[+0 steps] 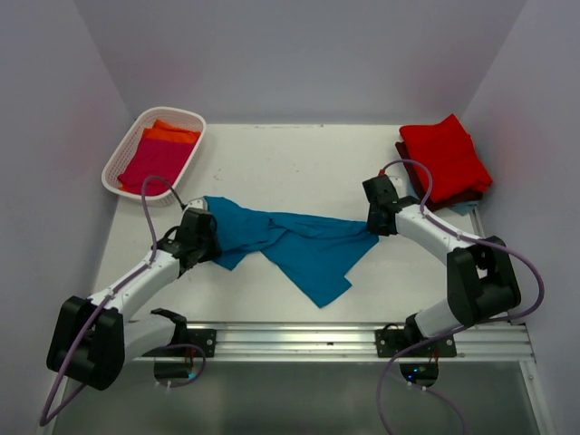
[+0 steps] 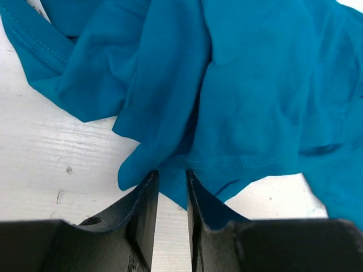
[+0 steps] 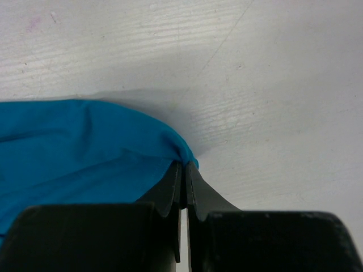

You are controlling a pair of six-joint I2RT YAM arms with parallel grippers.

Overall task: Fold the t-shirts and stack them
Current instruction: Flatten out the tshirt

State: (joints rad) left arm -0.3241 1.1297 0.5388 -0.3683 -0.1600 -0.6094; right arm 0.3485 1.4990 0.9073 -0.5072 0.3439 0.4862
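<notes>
The teal t-shirt (image 1: 299, 243) is seen crumpled and unfolded at the middle of the table (image 1: 299, 163), drawn out between the two arms. One edge of it is pinched in the right gripper (image 3: 184, 164), whose jaws are closed on the cloth. At the other end the left gripper (image 2: 170, 177) is set with a narrow gap and a hem at its tips; whether that hem is clamped cannot be told. A stack topped by a red t-shirt (image 1: 446, 152), with a maroon t-shirt (image 1: 464, 196) beneath, is seen at the far right corner, so part of the folding is judged done. A magenta t-shirt (image 1: 152, 165) and an orange t-shirt (image 1: 170, 134) are left in the white basket (image 1: 118, 161) at the far left, so the teal one and at least these two are judged to remain
</notes>
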